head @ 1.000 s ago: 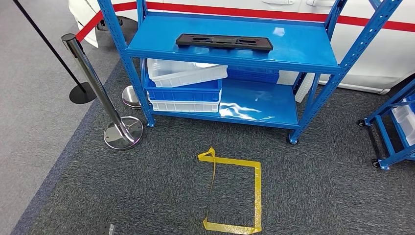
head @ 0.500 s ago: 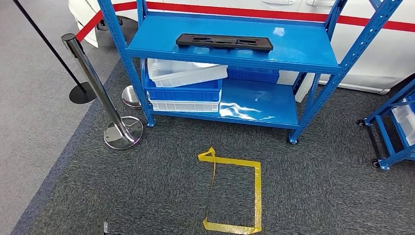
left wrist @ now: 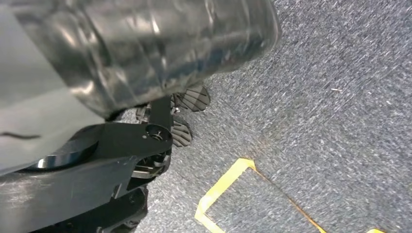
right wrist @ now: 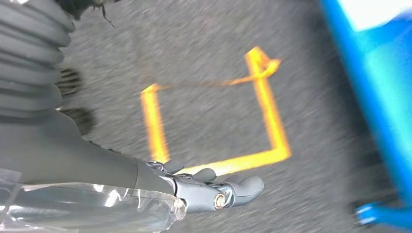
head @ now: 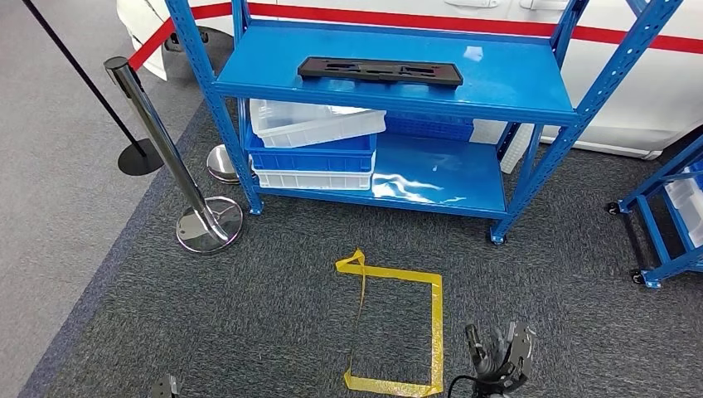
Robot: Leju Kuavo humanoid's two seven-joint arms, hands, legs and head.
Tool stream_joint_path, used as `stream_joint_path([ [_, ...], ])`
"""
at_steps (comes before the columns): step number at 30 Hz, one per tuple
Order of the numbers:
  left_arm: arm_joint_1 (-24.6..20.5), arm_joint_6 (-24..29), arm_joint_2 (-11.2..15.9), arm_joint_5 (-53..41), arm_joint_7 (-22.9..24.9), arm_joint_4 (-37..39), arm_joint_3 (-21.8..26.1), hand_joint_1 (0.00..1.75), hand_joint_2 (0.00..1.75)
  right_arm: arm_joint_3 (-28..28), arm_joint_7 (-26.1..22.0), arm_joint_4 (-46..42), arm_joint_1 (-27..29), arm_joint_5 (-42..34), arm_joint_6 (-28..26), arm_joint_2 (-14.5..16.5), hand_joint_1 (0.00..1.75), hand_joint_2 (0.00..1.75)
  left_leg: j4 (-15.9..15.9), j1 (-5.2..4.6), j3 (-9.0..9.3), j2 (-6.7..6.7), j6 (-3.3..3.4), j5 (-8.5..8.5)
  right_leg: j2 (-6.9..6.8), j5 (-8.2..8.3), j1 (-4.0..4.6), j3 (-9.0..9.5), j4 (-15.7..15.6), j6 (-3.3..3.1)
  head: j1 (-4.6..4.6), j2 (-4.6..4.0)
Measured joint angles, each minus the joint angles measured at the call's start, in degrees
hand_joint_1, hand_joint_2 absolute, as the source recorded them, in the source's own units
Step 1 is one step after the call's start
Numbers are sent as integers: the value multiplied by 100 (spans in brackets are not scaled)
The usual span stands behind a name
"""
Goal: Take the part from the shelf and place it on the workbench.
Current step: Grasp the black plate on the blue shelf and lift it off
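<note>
The right hand (head: pixel 497 358) holds nothing, fingers (right wrist: pixel 243 187) loosely apart, just beside the yellow tape square (head: pixel 396 327). The black part (head: pixel 380 71) lies well beyond them on the blue shelf (head: pixel 514 87).

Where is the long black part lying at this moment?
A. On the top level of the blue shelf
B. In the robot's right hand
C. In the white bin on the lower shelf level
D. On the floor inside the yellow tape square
A. The black part lies flat on the top level of the blue shelf, untouched, while the right hand is low over the carpet by the yellow tape square, holding nothing.
</note>
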Motion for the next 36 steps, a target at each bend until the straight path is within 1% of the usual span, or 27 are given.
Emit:
stream_joint_path([
  [6,-31,6,-3,145,-149,37,-112,0,0,2,-52,-1024,-125,640,-339,-52,0,175,0,1,-1,0,0,2,-1,0,-1,0,2,0,0,0],
  [16,-88,103,-1,287,-272,112,-290,0,0,99,152,-2675,-311,2052,-907,-95,0,175,1,0,-1,-1,2,3,-3,0,-3,-1,2,0,0,0],
  [20,-110,133,4,357,-329,141,-386,0,0,221,223,-3297,-364,2539,-1083,-99,0,0,1,0,-3,-2,2,4,-4,0,-3,-2,2,0,0,0],
  [22,-124,163,6,397,-379,155,-413,0,0,291,261,-3638,-402,2853,-1193,-104,0,0,1,0,-3,-2,2,5,-3,0,-3,-3,3,0,-1,0],
  [26,-140,191,6,507,-504,169,-454,0,0,441,377,-4292,-468,3462,-1392,-131,0,175,1,1,-3,-3,2,5,-4,0,-3,-3,3,0,0,0],
  [30,-155,121,6,620,-642,184,-492,0,0,591,581,-4871,-541,4062,-1563,-153,0,175,3,-4,-4,-2,2,5,-4,1,-5,-3,2,1,0,0],
  [34,-168,44,6,613,-751,202,-574,0,0,733,932,-5372,-611,4562,-1664,-199,0,0,15,-20,-7,-3,4,3,-4,3,-12,-4,1,4,-1,0],
  [36,-171,3,6,532,-789,210,-632,0,0,775,1104,-5532,-616,4727,-1705,-225,0,0,24,-25,-13,-3,7,1,-4,4,-15,-4,1,8,0,0],
])
